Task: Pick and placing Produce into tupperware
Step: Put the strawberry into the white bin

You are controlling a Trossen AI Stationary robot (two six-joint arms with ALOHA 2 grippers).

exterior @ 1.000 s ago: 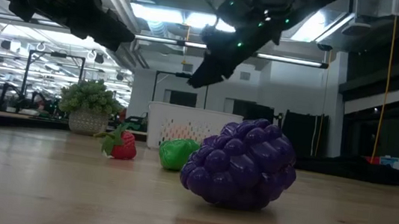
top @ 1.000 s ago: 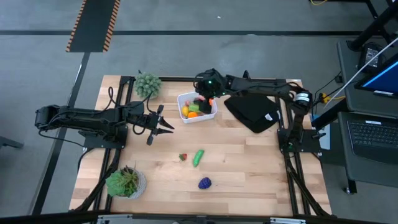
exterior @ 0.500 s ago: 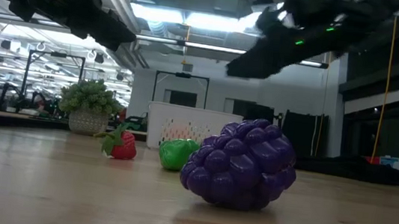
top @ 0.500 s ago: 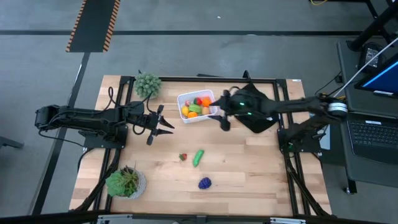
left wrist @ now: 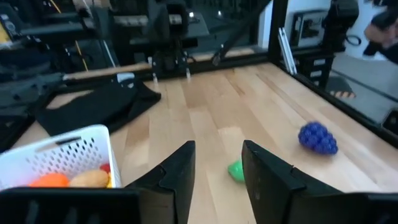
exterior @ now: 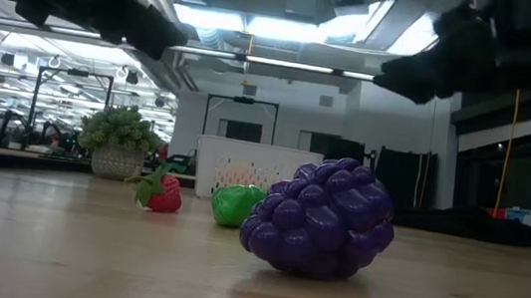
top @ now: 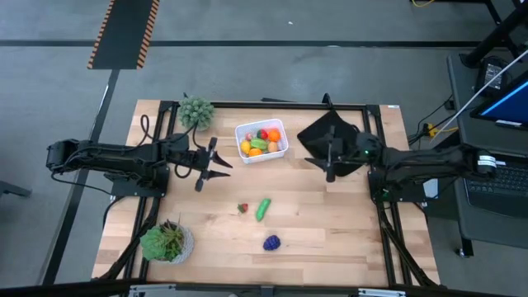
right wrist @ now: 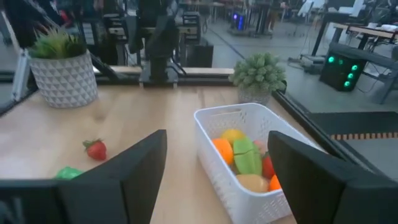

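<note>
Two arms over the table (top: 330, 214): we note the right gripper (top: 330, 162) above the black cloth (top: 318, 136), fingers spread wide, empty; the left gripper (top: 216, 162) left of the white tub (top: 283, 137), fingers parted, empty. We see several produce pieces in the tub; near the table's middle lie purple grapes (top: 271, 242), a green vegetable (top: 263, 208) and a strawberry (top: 242, 208).

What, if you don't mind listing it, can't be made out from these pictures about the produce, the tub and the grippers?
- Tub contents: low view, its wall hides most pieces; high view, too small to count.
- Green piece: left wrist view, partly behind the left gripper's fingers.
- Strawberry: high view, too small for detail.
- Right gripper: low view, dark, blurred against the ceiling lights.
</note>
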